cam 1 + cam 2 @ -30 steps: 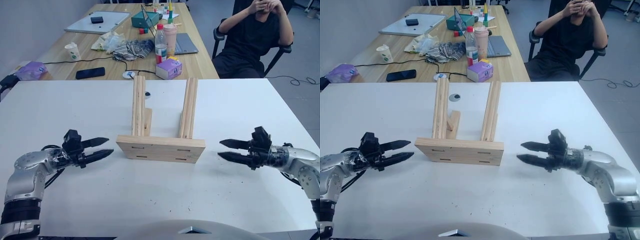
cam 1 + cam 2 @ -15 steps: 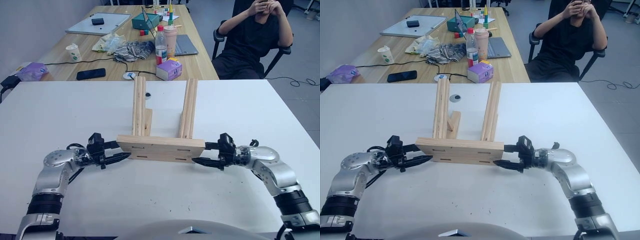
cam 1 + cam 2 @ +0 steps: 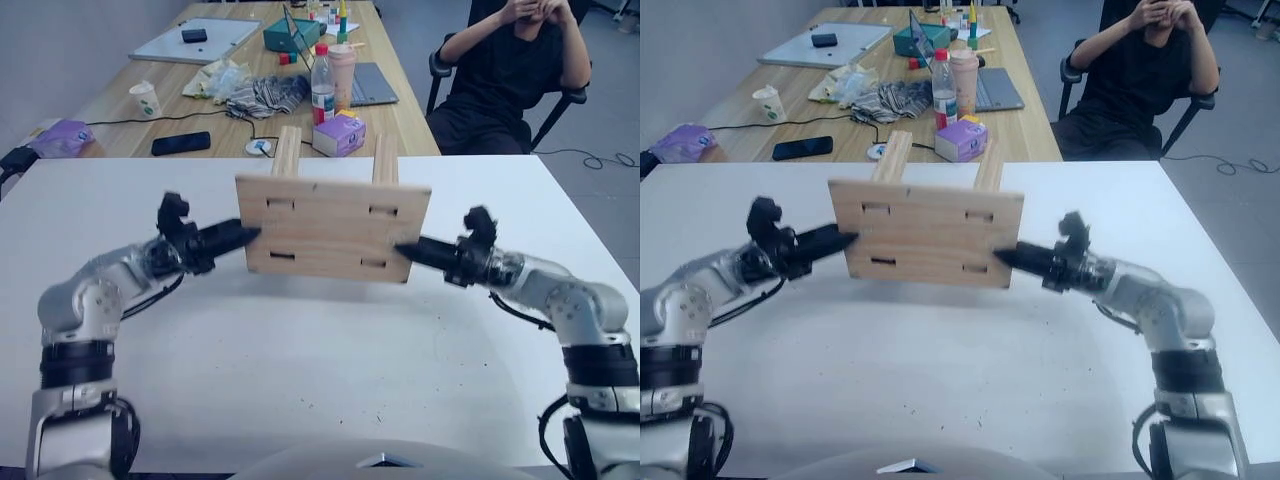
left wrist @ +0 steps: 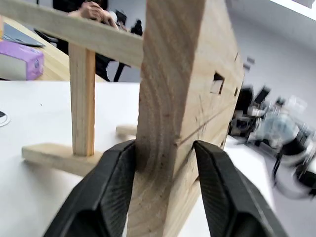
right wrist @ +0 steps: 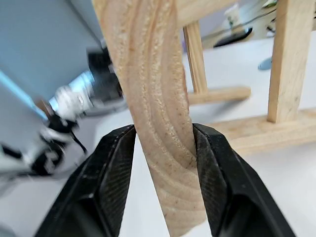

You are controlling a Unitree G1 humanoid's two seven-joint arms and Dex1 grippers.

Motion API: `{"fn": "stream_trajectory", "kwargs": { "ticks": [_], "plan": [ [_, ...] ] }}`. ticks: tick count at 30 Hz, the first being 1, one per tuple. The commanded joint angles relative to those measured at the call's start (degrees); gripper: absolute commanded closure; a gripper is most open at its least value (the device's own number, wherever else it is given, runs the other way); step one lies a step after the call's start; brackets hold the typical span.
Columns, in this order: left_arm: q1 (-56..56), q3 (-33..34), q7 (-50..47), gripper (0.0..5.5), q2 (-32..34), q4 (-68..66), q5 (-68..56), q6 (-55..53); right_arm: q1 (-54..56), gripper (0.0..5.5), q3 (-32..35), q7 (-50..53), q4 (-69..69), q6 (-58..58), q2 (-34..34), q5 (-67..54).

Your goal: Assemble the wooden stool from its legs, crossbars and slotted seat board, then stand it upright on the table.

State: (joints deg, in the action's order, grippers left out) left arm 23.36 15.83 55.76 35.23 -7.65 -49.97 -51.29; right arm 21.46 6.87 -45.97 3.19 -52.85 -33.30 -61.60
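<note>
Your left claw (image 3: 240,237) is clamping the left edge of the seat board (image 3: 333,228). Your right claw (image 3: 405,252) is clamping the right edge, its fingers (image 5: 116,182) pressing on both faces. The stool (image 3: 930,235) is being tilted up between the two claws, with the board standing on edge and its slotted face looking toward you. The legs (image 3: 287,138) are pointing to the far side, a crossbar (image 4: 81,98) joining two of them. You cannot tell whether the lower edge is touching the tabletop.
</note>
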Motion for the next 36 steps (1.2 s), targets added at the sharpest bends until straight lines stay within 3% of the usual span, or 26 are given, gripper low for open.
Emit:
{"fn": "stream_trajectory", "kwargs": {
  "ticks": [1, 5, 10, 11, 20, 27, 30, 33, 36],
  "plan": [
    [32.60, 12.50, -33.76, 3.76, -3.17, -28.09, -3.57, -16.25, 27.63, 3.80, 15.96, 34.66, 29.57, -6.92, 8.54, -18.19],
    [40.20, 13.41, -46.11, 3.83, -6.55, -53.33, 0.89, 2.71, 35.63, 3.94, 17.38, 45.04, 51.40, 8.72, 12.57, -8.75],
    [42.07, 15.63, -50.67, 3.97, -10.14, -64.17, 0.12, 12.38, 39.88, 4.05, 18.77, 45.79, 61.66, 15.42, 13.72, -5.50],
    [42.57, 16.06, -49.66, 3.63, -10.65, -65.26, 0.05, 12.88, 40.39, 4.06, 17.94, 44.08, 62.57, 15.78, 13.69, -3.70],
    [46.74, 22.08, -40.96, 2.28, -11.55, -66.92, 0.73, 14.71, 42.39, 2.24, 24.72, 36.72, 66.75, 16.11, 12.06, 1.76],
    [38.58, 23.65, -36.51, 1.32, -9.11, -60.77, 2.20, 16.65, 36.17, 1.01, 37.60, 31.90, 63.48, 15.32, 6.61, -2.64],
    [30.95, 19.51, -36.03, 1.32, -12.07, -52.66, 7.91, 25.75, 28.82, 0.98, 34.00, 25.71, 56.43, 19.38, 8.04, 3.41],
    [21.15, 10.68, -37.91, 1.32, -16.56, -44.39, 20.45, 43.98, 19.16, 0.98, 24.51, 23.18, 48.22, 36.11, 14.21, 17.07],
    [13.98, 6.57, -40.02, 1.32, -21.01, -39.31, 28.08, 59.85, 12.04, 0.98, 19.56, 25.71, 43.26, 52.97, 22.01, 26.63]
  ]
}}
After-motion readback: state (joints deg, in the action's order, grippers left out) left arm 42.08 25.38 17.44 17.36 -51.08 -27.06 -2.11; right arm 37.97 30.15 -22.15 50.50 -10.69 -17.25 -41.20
